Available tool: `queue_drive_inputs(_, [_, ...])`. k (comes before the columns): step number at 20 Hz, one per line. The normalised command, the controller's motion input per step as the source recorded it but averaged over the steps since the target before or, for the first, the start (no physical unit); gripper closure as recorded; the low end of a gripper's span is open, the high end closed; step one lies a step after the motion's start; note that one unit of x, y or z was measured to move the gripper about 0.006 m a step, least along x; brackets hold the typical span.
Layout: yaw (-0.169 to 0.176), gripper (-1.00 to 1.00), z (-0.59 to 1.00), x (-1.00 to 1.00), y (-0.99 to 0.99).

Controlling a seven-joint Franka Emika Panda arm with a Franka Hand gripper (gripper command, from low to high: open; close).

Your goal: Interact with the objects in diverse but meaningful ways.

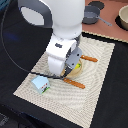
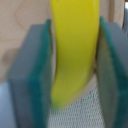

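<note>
In the wrist view a yellow banana point(image 2: 75, 50) stands between my gripper's point(image 2: 75, 75) two green-edged pads point(image 2: 36, 75), which press on both its sides. In the exterior view my gripper point(image 1: 67, 74) is low over the middle of the striped placemat, and the arm partly hides the banana. A pale blue-white carton point(image 1: 40, 84) with a green mark lies on the mat, towards the exterior view's left of the gripper. A grey pot point(image 1: 91, 16) stands far back on the pink surface. The tomato and the bottle are out of view.
The striped beige placemat point(image 1: 97, 85) lies on a black table. Two wooden-handled utensils lie on it, one point(image 1: 90, 58) behind the gripper and one point(image 1: 75, 83) in front. A pale bowl point(image 1: 123, 19) stands at the back right. A pale wooden surface point(image 2: 20, 20) shows beyond the banana.
</note>
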Motion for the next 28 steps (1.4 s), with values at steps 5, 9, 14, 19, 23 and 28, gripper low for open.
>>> queue_drive_inputs(5, [0.004, -1.00, 0.56, -0.07, -0.03])
queue_drive_inputs(9, [-0.017, -1.00, 1.00, -0.28, -0.12])
queue_drive_inputs(14, [-0.023, -1.00, 1.00, -0.29, -0.30])
queue_drive_inputs(19, [-0.005, -1.00, 0.84, -0.37, -0.46])
queue_drive_inputs(23, [-0.073, -1.00, 0.54, -0.39, -0.46])
queue_drive_inputs(28, [-0.080, -1.00, 0.02, -0.48, -0.52])
